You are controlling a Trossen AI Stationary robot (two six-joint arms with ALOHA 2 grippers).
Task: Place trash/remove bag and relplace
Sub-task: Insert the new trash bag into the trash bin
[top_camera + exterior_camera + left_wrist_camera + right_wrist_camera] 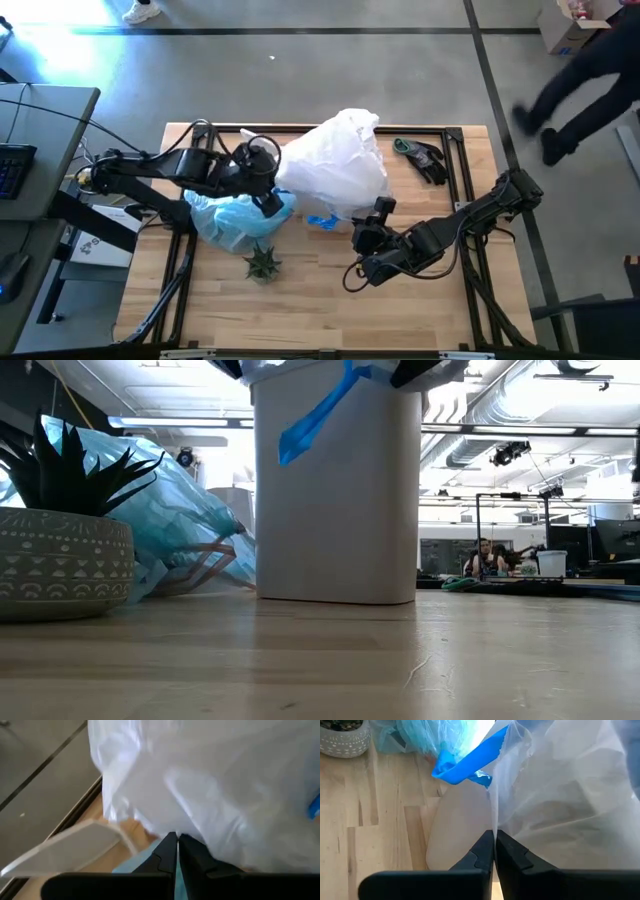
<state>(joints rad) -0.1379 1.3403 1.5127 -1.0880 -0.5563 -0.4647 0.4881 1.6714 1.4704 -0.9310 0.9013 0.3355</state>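
Note:
The white bin (335, 490) stands mid-table with a white liner bag (335, 160) billowing over its top. A blue drawstring (467, 762) hangs from the liner's hem. A full light-blue bag (235, 220) lies on the table against the bin's left side, and brown pieces (200, 565) show through it. My left gripper (177, 839) is shut at the white liner's left hem, above the blue bag. My right gripper (494, 836) is shut on the liner at the bin's near right side. My left gripper has its shut fingertips (170, 842) at the lower edge of the white liner (200, 795). Whether they pinch the plastic or only stand before it, I cannot tell. My right gripper pinches a thin edge of the white liner (494, 817) at the fingertips. It slants down from the table's near right. The plastic rises taut from the pinch beside the bin's wall (460, 835).
A small potted spiky plant (263, 262) stands near the blue bag on the near side. A black and green object (425, 158) lies at the far right. A white flat panel (75, 845) lies at the far left. A person (580, 70) passes beyond the table's right corner.

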